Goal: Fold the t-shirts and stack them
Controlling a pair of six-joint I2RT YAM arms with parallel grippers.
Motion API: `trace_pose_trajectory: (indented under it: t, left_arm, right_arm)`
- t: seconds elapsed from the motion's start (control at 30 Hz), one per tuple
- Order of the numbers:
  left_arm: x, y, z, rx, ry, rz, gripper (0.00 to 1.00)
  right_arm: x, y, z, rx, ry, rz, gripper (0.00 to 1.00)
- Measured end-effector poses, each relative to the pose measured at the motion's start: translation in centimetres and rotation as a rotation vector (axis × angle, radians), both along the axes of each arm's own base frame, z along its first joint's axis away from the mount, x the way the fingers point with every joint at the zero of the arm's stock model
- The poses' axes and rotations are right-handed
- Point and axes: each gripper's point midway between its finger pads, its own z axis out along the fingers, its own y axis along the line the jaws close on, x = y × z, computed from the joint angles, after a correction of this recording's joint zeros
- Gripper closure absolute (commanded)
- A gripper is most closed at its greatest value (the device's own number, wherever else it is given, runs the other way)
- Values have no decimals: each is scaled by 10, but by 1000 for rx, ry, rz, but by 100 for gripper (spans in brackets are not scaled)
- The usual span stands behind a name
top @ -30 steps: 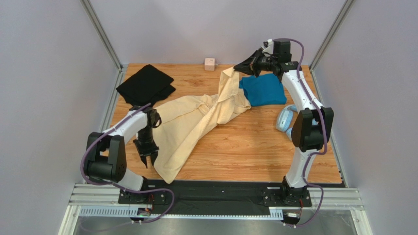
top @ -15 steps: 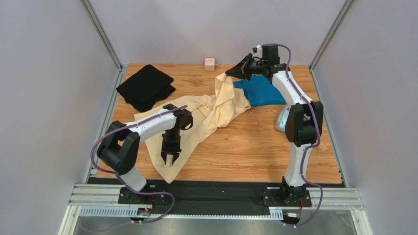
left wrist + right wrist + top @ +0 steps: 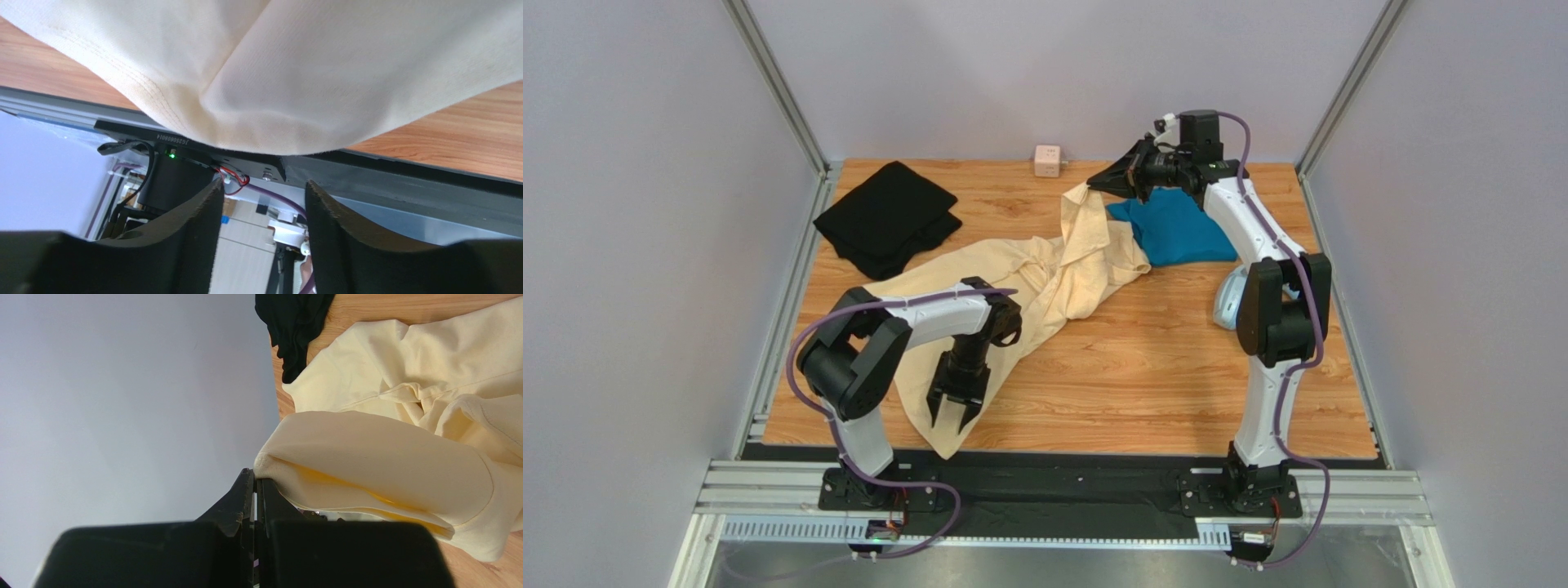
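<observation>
The left gripper (image 3: pixel 951 413) hangs over the near end of the pale cream-yellow cloth t-shirt (image 3: pixel 1020 294), its fingers (image 3: pixel 202 211) parted with nothing between them. The right gripper (image 3: pixel 1100 184) is pinched tight on that shirt's far edge, holding it off the wooden table (image 3: pixel 1161 368). The shirt runs diagonally across the table. A teal blue cloth t-shirt (image 3: pixel 1173 227) lies far right and a black cloth t-shirt (image 3: pixel 887 214) far left.

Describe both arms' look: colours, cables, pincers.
Both alike: left arm and right arm have white links, black joint housings and a purple cable looped alongside. Left pincer and right pincer are black, two tapered fingers each; the left's inner edges look ridged.
</observation>
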Motion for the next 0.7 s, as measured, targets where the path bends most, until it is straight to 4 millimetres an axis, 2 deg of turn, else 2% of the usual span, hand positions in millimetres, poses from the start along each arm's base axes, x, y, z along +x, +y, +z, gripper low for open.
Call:
trace_pose_trajectory:
  t: [0.33,0.7]
  left_arm:
    - [3,-1,-17,-18,57,-72,39]
    - [2,-10,-28,-63,59,-86,41]
  right_arm:
    - [-4,0,-9,3,23,9,100]
    - [-13,-1,8,13,-3,16,100]
